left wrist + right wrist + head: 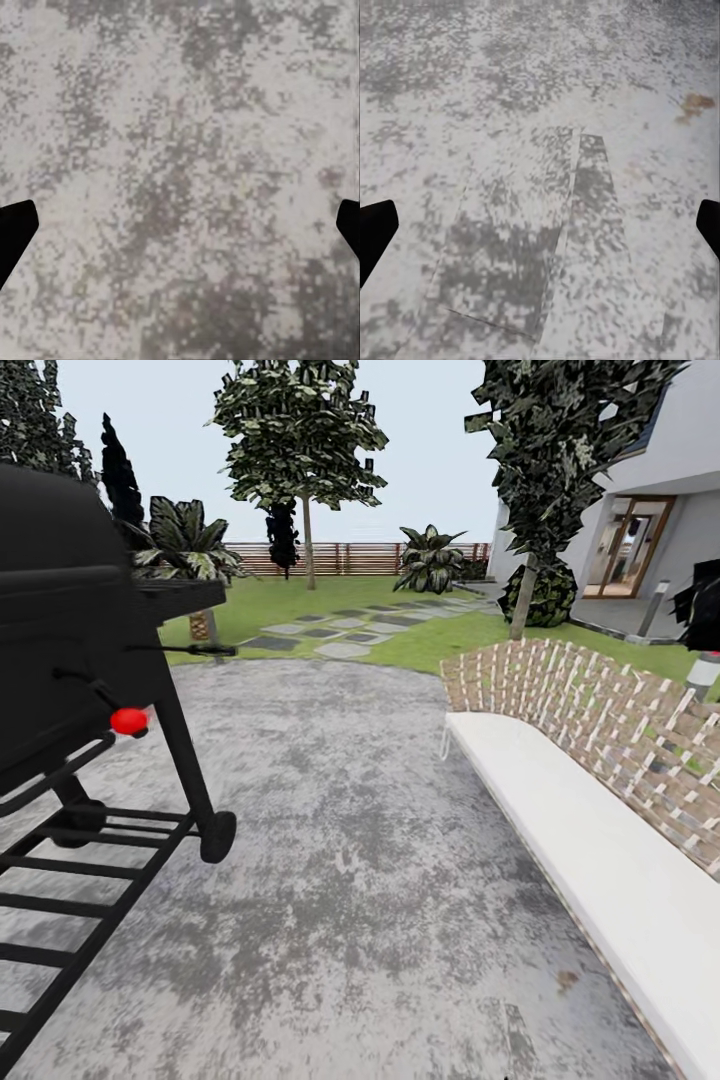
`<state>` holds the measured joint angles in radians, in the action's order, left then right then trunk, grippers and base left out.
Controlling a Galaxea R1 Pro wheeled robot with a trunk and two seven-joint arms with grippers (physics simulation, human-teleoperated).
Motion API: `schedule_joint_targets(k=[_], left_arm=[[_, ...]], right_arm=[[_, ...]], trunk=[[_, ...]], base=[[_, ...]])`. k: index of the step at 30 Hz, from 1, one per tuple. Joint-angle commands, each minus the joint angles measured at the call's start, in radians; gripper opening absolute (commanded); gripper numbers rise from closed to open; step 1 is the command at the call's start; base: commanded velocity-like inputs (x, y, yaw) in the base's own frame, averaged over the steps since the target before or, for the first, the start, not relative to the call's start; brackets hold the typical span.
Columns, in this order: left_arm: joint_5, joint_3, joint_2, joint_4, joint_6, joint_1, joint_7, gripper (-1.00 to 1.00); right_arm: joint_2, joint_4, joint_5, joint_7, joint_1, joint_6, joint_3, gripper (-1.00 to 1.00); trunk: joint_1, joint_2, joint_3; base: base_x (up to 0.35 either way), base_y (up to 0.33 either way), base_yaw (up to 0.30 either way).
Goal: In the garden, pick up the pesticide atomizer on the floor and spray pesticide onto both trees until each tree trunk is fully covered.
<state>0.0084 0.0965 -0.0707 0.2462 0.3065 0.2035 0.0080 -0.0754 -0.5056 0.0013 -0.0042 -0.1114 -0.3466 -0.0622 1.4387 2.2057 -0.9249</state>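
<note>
I am on mottled grey paving (pixel 340 840) at the edge of the garden. The pesticide atomizer is out of view. Two trees stand ahead: one with a thin trunk (pixel 308 545) far off by the brown slat fence (pixel 350 558), and another trunk (pixel 520 600) nearer at the right, beside the house. In the left wrist view my left gripper (pixel 180 229) is open over bare paving, its dark fingertips (pixel 15 232) set wide apart. My right gripper (pixel 540 229) is also open, over a paving seam, and holds nothing.
A black grill (pixel 70 660) with a red knob (pixel 129 721) and a wheel (pixel 217 836) crowds the left. A white bench with a woven back (pixel 560 810) runs along the right. Stepping stones (pixel 340 630) cross the lawn (pixel 290 600). A short palm (pixel 185 550) stands behind the grill.
</note>
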Motion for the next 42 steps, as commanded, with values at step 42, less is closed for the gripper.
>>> schedule_joint_targets(k=[42], left_arm=[[0.001,0.002,0.000,-0.002,0.003,0.001,0.001,1.00]], right_arm=[[0.002,0.070,-0.001,0.001,-0.001,-0.009,-0.001,1.00]], trunk=[[0.000,0.000,-0.001]], base=[[0.335,-0.035,0.000]])
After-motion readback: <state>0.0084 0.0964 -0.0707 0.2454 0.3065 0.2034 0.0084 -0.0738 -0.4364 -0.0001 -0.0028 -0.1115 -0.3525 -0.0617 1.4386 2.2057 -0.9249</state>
